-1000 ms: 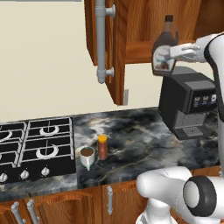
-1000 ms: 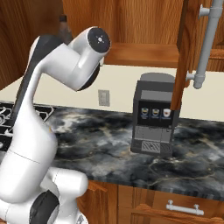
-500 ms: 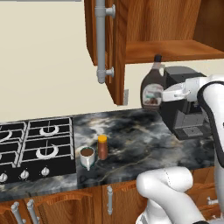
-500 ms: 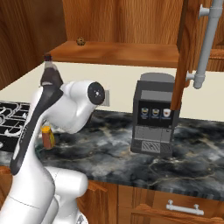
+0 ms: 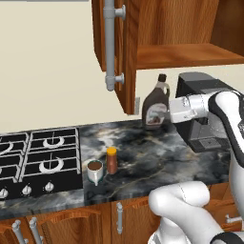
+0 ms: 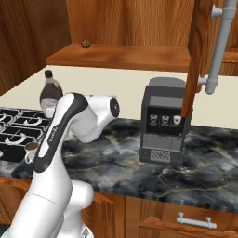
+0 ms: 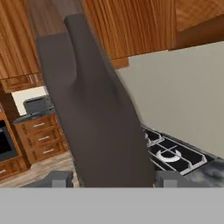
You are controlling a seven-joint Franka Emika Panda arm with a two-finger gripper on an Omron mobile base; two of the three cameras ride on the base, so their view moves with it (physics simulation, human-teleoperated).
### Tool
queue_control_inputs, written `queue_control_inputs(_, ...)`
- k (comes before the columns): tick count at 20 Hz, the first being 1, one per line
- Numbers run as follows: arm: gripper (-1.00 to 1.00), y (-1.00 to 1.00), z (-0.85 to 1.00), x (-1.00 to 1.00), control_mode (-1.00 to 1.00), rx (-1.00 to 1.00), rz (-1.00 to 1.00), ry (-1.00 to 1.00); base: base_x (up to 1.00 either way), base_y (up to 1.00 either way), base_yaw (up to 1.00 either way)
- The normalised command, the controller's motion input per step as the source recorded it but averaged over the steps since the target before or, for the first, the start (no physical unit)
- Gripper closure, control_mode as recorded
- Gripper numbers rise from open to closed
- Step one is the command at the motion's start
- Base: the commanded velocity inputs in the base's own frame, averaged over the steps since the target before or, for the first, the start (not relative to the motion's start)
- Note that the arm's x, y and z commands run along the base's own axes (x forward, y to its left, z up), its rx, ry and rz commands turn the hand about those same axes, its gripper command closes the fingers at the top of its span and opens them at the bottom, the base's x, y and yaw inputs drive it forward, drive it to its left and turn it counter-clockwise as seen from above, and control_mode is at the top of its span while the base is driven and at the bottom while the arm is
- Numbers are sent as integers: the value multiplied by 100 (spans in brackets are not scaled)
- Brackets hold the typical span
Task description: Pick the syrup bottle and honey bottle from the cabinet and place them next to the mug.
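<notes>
A simulated kitchen: cream wall, dark marbled countertop (image 5: 157,157) over reddish wooden low cabinets, with a black gas hob (image 5: 35,159) set in at its left end in the left base view. Above hangs the cabinet (image 5: 181,33), its door (image 5: 121,52) swung open edge-on and carrying a long grey bar handle (image 5: 110,45); its shelf (image 6: 123,56) holds one small round dark object (image 6: 85,44) in the right base view, too small to identify. A black coffee machine (image 6: 163,122) stands on the counter against the wall, under the cabinet.

The white arm reaches across in front of the coffee machine, and its gripper (image 5: 167,110) is clamped on the syrup bottle (image 5: 156,102), jaws closed against the bottle's wide body. The bottle is upright, black cap on top, white-red label facing the left base camera, and it hangs in the air above the counter, below the shelf and just left of the coffee machine. In the hand view the bottle (image 7: 94,109) looms as a dark blurred shape right between the two finger tips, neck pointing up-left.

Well apart from it, near the counter's front edge just beside the hob, the honey bottle (image 5: 111,160) stands upright with the mug (image 5: 95,170) just to its left, the two nearly touching.
</notes>
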Motion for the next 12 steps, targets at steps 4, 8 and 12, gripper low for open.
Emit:
queue_control_inputs(4, 100, 1, -14, 3, -100, 0, 29, 0, 0, 0, 0)
queue_control_inputs(8, 100, 0, -41, -4, -100, 0, 11, 0, 0, 0, 0)
queue_control_inputs(12, 100, 0, -52, -14, -100, 0, 3, 0, 0, 0, 0)
